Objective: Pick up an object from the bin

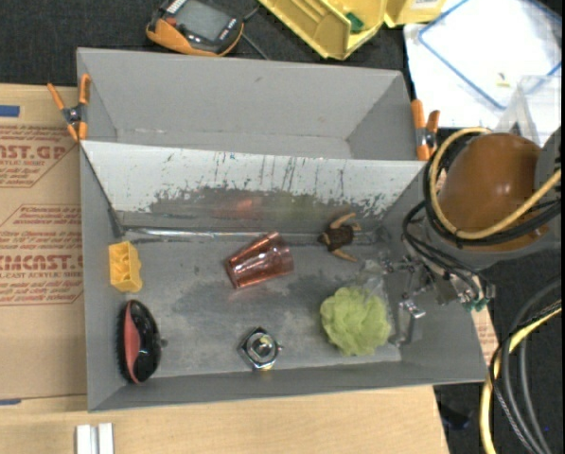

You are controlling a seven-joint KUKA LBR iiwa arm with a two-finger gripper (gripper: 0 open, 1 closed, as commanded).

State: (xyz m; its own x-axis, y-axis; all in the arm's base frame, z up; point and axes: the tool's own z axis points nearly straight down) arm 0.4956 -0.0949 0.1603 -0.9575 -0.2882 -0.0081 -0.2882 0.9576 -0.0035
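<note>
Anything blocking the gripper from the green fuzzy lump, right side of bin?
Nothing visible. The gripper is right beside the green lump, on its right. The copper cup and the small brown thing lie farther back, apart from the lump.

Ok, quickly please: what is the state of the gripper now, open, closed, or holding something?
Gripper: cannot be told; it sits at the right side of the bin, just beside the green fuzzy lump.

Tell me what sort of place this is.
Probably a robotics lab picking rig: a grey metal bin holding mismatched oddments, a copper cup and green fluffy clump, with the arm's gripper inside.
</note>
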